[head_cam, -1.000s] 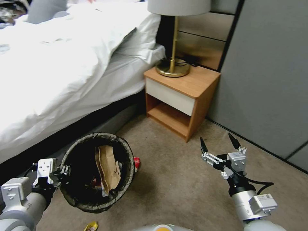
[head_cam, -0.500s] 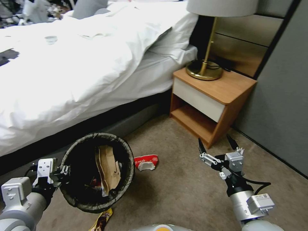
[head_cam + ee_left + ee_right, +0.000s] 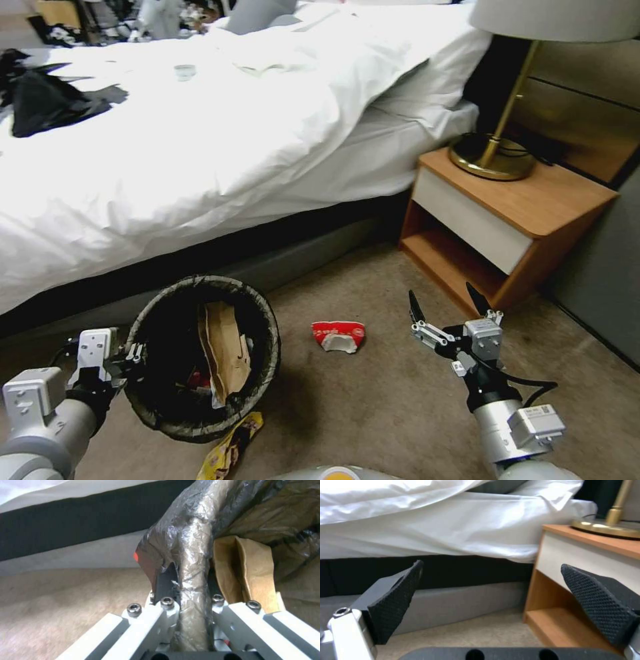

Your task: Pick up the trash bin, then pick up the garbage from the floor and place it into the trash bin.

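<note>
- Left gripper [image 3: 190, 597] is clamped on the liner-wrapped rim of the small round trash bin [image 3: 200, 427] with its dark bag liner (a tan paper bag [image 3: 225, 350] sits inside).
- Right gripper [image 3: 445, 308] hangs wide apart, holding nothing, above the beige carpet [image 3: 373, 407].
- A red-and-white wrapper [image 3: 338, 335] lies between bin and right gripper; a yellow snack packet [image 3: 230, 448] lies just beside the bin.

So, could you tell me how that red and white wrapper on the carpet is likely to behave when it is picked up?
The wrapper looks crumpled and thin, so it is probably light and floppy. Lying low on the carpet, it may crush or slip between the fingers of the open right gripper.
</note>
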Tool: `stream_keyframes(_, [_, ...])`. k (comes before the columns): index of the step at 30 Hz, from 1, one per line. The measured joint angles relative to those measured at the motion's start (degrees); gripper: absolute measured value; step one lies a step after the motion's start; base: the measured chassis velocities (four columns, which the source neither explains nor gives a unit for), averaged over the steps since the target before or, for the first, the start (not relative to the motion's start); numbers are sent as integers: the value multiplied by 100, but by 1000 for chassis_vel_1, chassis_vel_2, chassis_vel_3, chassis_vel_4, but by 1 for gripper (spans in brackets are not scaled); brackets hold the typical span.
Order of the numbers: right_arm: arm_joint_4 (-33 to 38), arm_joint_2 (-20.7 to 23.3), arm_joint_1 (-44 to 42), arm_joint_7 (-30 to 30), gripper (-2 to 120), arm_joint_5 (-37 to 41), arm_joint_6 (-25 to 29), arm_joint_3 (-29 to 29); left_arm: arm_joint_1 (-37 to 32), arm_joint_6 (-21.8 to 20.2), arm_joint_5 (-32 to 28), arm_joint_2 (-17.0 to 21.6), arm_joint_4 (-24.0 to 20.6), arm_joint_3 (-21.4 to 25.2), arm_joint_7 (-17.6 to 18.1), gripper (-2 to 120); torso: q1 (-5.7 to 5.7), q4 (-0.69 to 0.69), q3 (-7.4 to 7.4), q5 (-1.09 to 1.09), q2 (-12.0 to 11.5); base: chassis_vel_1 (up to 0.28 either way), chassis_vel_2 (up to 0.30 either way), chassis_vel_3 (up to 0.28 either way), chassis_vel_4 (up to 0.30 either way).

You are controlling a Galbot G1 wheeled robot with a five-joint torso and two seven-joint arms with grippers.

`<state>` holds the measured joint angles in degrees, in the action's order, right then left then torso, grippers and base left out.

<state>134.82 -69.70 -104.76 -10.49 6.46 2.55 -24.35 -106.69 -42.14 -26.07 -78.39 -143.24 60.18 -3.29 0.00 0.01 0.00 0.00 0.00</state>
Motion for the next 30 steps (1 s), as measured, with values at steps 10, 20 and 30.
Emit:
stream_keyframes(10, [66,38,-88,-1,100,77,-196,74,25,0,-21,0,0,9,20,1,0,-3,0,1,0,25,28,32,38])
stream_keyframes(20, [173,61,-207,3,100,84,-374,157,63,0,-64,20,0,8,20,1,0,-1,0,0,0,0,0,0,0])
stream_keyframes(30, [190,139,-191,240,100,348,-896,32,61,0,-113,28,0,9,20,1,0,-1,0,0,0,0,0,0,0])
